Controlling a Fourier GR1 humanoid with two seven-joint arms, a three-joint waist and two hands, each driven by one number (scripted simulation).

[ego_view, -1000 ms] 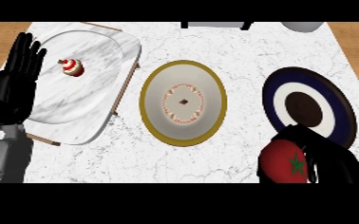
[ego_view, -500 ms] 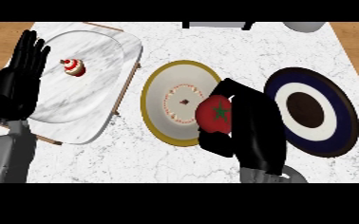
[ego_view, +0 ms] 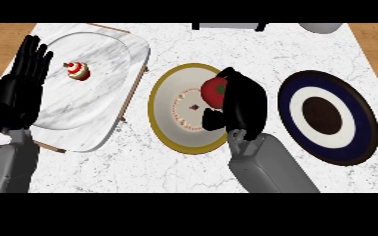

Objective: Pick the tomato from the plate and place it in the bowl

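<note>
The right hand [ego_view: 244, 105] was curled round the red tomato [ego_view: 214, 91], holding it over the right part of the gold-rimmed bowl [ego_view: 166, 125]; the navy and white plate [ego_view: 325, 87] lay just right of that hand on the marble surface [ego_view: 184, 45]; the left hand [ego_view: 26, 82] rested open, fingers up, at the left edge, over a white tray [ego_view: 118, 75] bearing a small cupcake [ego_view: 77, 71].

Counter [ego_view: 221, 45] white veined marble, smooth; tomato [ego_view: 214, 91] glossy red; bowl [ego_view: 168, 125] glazed, gold-rimmed; marble-look tray [ego_view: 125, 60].
</note>
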